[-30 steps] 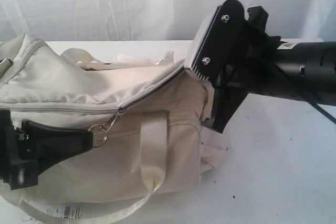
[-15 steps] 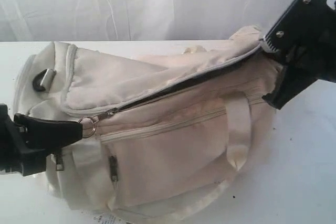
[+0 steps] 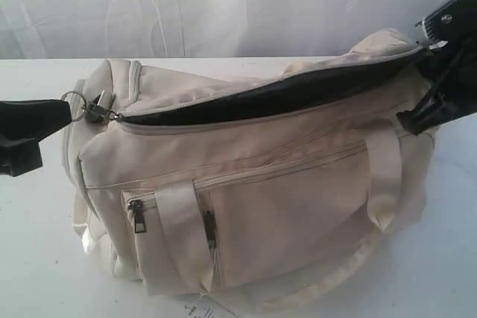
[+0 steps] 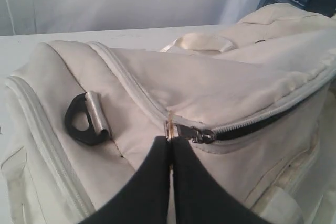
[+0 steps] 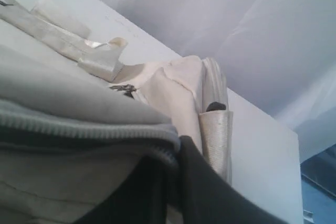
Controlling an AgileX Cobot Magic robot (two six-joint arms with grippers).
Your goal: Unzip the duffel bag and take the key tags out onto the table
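The cream-white duffel bag (image 3: 283, 206) lies across the table (image 3: 30, 258). Its top zipper is open along most of its length, showing a dark gap (image 3: 268, 98). My left gripper (image 3: 68, 113) is shut on the zipper pull ring (image 4: 169, 128), right by the slider (image 4: 202, 135) at the bag's left end. My right gripper (image 3: 426, 72) is shut on the bag's right end. In the right wrist view its fingers (image 5: 199, 182) pinch the fabric at the zipper's end (image 5: 168, 142). The key tags are hidden.
A black D-ring (image 4: 83, 120) on shiny webbing sits at the bag's left end. A front pocket with its own zipper pulls (image 3: 136, 210) faces the exterior camera. White curtains hang behind the table. A handle loop (image 4: 202, 41) lies on the bag's far side.
My left gripper has dragged the zipper pull leftward, opening the top seam wide. My right gripper has moved right with the bag's end, and the bag has shifted and turned with it.
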